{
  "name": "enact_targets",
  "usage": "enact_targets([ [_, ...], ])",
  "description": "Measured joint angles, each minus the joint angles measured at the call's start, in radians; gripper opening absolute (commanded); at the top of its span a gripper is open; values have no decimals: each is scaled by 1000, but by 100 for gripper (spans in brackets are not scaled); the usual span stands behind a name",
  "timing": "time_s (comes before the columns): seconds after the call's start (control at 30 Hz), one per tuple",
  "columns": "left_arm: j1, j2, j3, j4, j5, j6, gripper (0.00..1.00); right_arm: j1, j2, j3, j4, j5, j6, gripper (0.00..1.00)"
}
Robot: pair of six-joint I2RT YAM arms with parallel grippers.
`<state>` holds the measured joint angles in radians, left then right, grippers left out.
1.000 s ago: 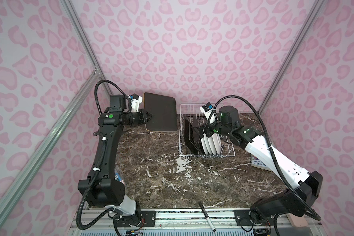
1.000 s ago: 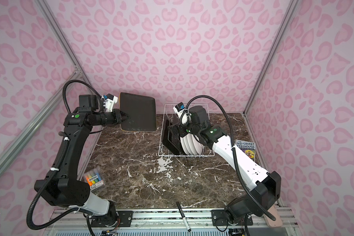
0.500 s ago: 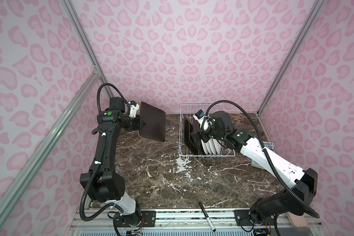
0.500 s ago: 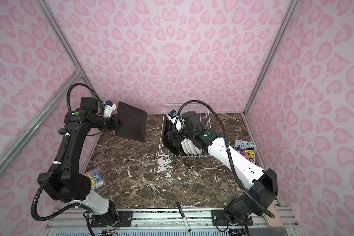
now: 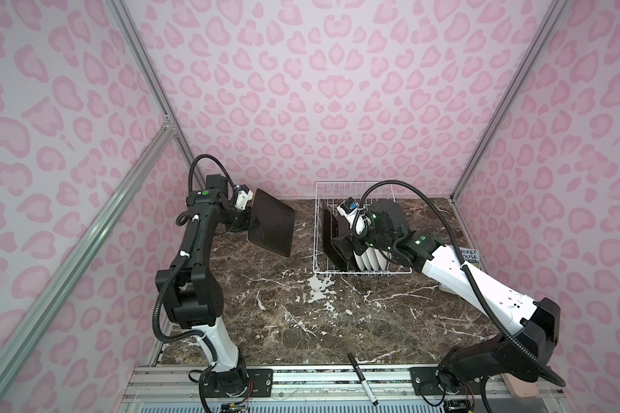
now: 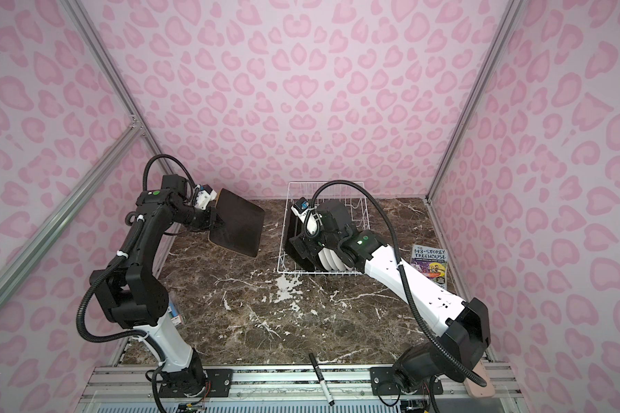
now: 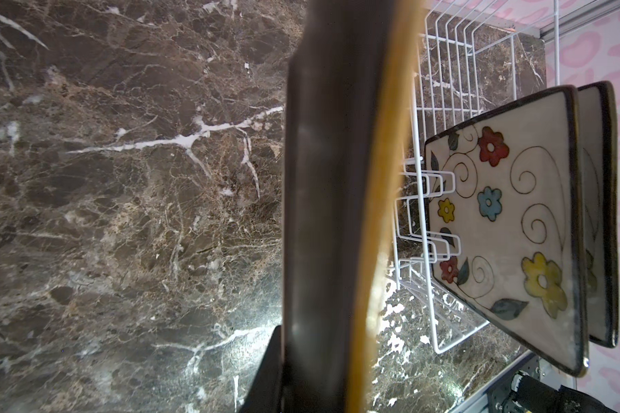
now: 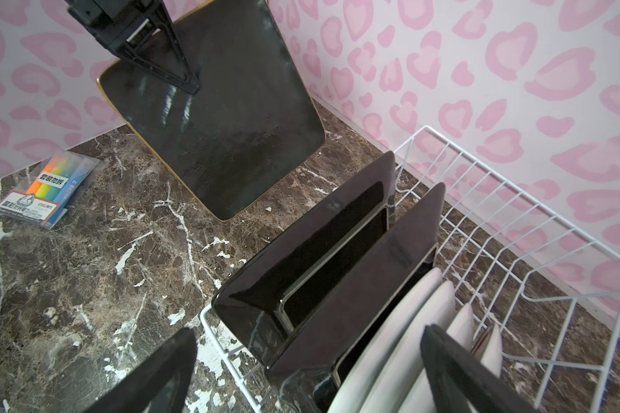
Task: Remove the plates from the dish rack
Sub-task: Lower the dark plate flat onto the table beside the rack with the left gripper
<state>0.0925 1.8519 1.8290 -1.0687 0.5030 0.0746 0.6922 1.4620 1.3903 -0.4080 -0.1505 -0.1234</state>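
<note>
Holding a dark plate [image 5: 271,229] aloft, left gripper [image 5: 253,224] clamped on its edge, nine o'clock of rack [image 5: 315,243]. Right gripper [image 8: 306,375] spread wide over racked plates [image 8: 337,271].

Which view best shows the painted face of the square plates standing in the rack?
The left wrist view: the nearer racked square plate faces it, cream with red, blue and yellow flowers. The right wrist view and both top views show only the dark backs and rims.
</note>
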Motion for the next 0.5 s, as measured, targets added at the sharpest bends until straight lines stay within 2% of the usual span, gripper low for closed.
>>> enact_targets([
  [0.5, 56, 151, 24, -8, 69, 84, 4, 14, -16, -6, -3, 5, 8, 99],
])
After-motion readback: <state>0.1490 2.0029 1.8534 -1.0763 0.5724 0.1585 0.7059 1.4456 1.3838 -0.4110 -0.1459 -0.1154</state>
